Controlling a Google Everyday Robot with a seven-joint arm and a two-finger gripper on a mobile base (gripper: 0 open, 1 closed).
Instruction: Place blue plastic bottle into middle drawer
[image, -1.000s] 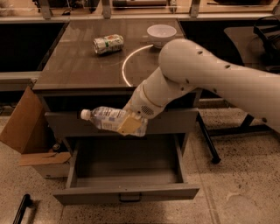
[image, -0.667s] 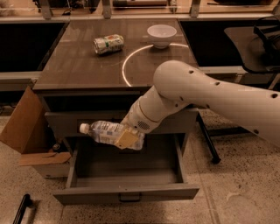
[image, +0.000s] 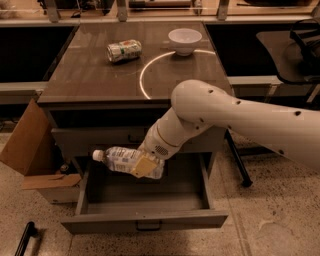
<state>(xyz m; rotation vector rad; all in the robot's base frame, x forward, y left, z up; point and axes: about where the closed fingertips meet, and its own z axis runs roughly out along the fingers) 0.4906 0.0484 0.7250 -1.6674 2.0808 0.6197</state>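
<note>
The blue plastic bottle is clear with a white cap and a pale label. It lies on its side, cap to the left, held in my gripper. The gripper is shut on the bottle's right end, with one tan finger pad across it. The bottle hangs just above the left part of the open middle drawer, which is pulled out toward the camera with its dark bar handle at the front. My white arm reaches down from the right, in front of the cabinet.
A crushed green-white can and a white bowl sit on the brown cabinet top. An open cardboard box stands at the cabinet's left. A dark chair is at the right.
My arm has lowered and moved left with the bottle, from the closed drawer front down to just above the open drawer's cavity.
</note>
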